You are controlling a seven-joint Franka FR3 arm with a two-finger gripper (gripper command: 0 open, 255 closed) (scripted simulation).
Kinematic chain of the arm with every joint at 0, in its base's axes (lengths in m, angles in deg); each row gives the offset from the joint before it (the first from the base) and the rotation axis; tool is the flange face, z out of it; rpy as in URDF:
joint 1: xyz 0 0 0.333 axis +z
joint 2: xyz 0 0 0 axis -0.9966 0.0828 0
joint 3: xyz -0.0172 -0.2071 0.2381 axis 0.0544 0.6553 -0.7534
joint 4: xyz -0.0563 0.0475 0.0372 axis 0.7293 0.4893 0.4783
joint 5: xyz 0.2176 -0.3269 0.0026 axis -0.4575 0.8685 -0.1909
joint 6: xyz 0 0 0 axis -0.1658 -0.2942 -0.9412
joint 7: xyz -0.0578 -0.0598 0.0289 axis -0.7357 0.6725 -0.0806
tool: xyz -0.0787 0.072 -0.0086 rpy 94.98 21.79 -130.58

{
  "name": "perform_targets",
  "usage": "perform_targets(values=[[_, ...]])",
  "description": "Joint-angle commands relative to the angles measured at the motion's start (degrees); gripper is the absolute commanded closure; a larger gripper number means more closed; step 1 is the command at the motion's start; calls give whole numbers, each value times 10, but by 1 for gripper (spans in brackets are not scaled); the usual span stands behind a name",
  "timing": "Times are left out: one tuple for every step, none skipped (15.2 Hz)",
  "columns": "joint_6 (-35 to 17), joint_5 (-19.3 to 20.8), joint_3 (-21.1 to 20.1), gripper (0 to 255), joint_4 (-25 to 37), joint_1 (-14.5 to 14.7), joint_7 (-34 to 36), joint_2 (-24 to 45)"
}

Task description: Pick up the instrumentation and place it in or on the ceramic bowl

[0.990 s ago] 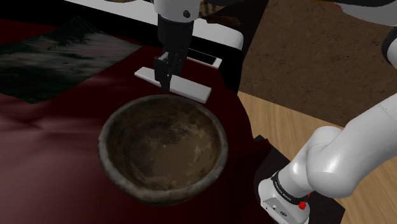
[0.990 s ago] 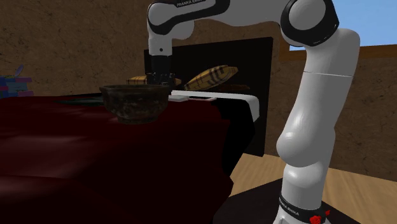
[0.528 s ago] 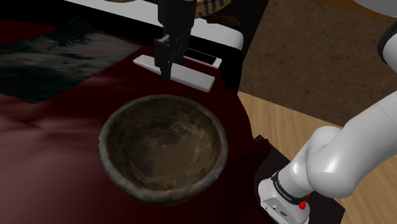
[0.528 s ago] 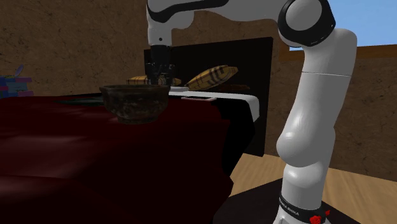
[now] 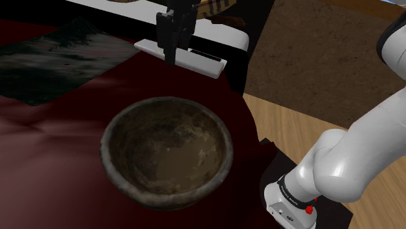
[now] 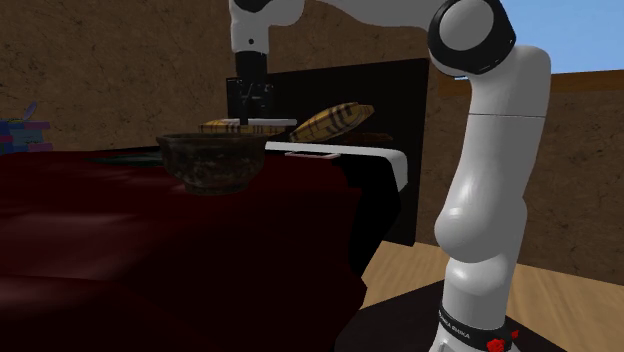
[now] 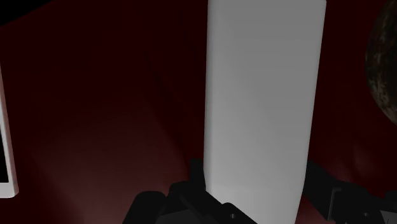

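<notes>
Shoulder view: clamping white slab [image 5: 203, 62] across its middle with hand [image 5: 174, 57], holding it flat in the air above red cloth [image 5: 58, 149], just past far rim of bowl [image 5: 110, 140], not yet over it. Leaving bowl empty.

Second exterior view: carrying slab [image 6: 272, 127] level in hand [image 6: 250, 108], hanging a little above rim height of bowl [image 6: 212, 165].

Wrist view: pinching slab [image 7: 264, 95] from both sides, catching edge of bowl [image 7: 385, 63] off to one side.

Judging pick and lift as done. Leaving: moving over bowl, lowering, letting go.
</notes>
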Motion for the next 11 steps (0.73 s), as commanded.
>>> perform_targets(values=[[17,2,-1,255,22,1,2,6],[26,3,-2,255,35,1,3,10],[35,5,-2,255,48,2,4,14],[44,7,-3,255,62,2,5,19],[54,9,-4,255,76,3,6,24],[63,11,-5,255,91,4,8,30],[73,13,-6,255,106,5,9,35],[83,15,-7,255,121,6,11,41],[93,18,-8,255,137,7,12,48],[104,20,-10,255,154,9,14,54],[108,21,-10,255,160,10,15,57]])
